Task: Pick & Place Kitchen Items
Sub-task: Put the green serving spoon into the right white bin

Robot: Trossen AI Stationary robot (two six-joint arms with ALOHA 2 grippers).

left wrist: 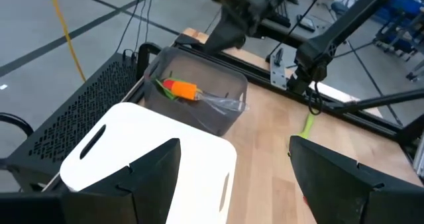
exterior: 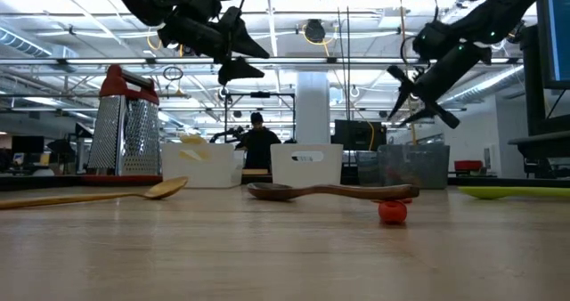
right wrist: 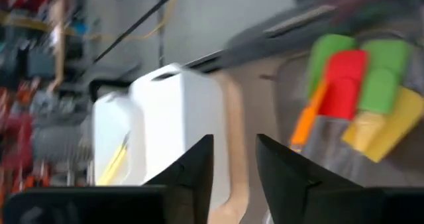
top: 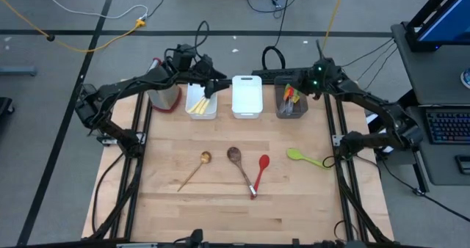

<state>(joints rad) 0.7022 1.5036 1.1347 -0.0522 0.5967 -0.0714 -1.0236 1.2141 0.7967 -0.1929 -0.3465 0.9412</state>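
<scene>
Wooden table (top: 220,204): right end effector (top: 303,89) over grey bin (top: 291,108), parted, empty; left end effector (top: 211,85) spread, empty.

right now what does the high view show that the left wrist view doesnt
Only the high view: the grater, the pale utensils in the left white bin, the two wooden spoons and the red spoon. Both: the left gripper with its fingers apart, the middle white bin, the grey bin with spatulas, the lime-green spoon.
</scene>
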